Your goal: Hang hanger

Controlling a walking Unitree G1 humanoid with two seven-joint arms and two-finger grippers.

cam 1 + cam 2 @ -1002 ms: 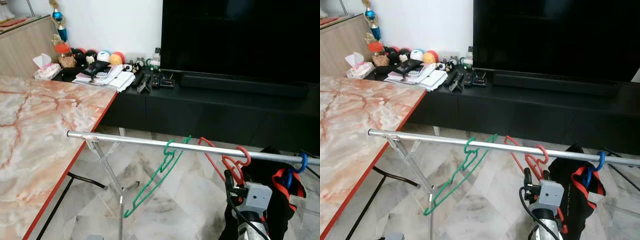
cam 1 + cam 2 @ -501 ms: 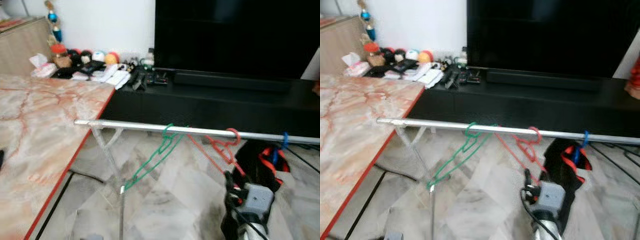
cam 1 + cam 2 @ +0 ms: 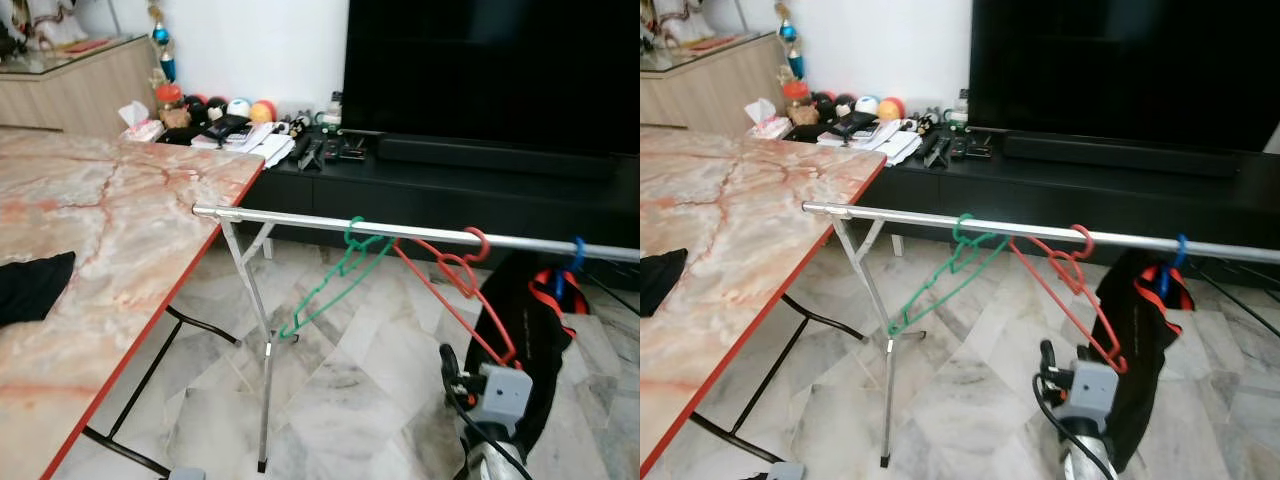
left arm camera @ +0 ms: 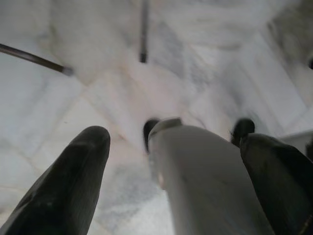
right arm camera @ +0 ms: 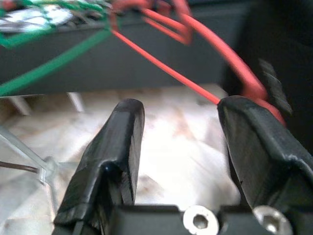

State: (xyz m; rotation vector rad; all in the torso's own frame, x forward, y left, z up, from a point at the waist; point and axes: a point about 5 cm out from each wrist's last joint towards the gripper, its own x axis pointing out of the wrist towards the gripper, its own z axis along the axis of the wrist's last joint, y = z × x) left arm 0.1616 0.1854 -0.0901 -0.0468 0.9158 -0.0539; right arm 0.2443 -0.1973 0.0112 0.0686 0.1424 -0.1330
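Note:
A silver rail (image 3: 420, 231) on a folding rack crosses the middle. On it hang a green hanger (image 3: 335, 280), a red hanger (image 3: 462, 285) and a blue hanger (image 3: 573, 262) that carries a black garment (image 3: 520, 320) with red trim. My right gripper (image 3: 450, 365) is low at the right, just below and in front of the red hanger's lower corner. In the right wrist view its fingers (image 5: 120, 142) stand open, with the red hanger (image 5: 166, 68) just beyond their tips and nothing between them. My left gripper (image 4: 178, 139) hangs open over the marble floor.
A marble-topped table (image 3: 120, 200) with a red edge stands at the left, with a black cloth (image 3: 30, 285) on it. The rack's leg (image 3: 265, 380) stands beside the table. Behind the rail are a low black cabinet (image 3: 450, 195), a large TV (image 3: 490, 70) and clutter (image 3: 240, 135).
The camera has drawn back, so the rack sits farther off and more of the table shows. My right gripper, earlier close by the red hanger's hook, is now below its lower corner.

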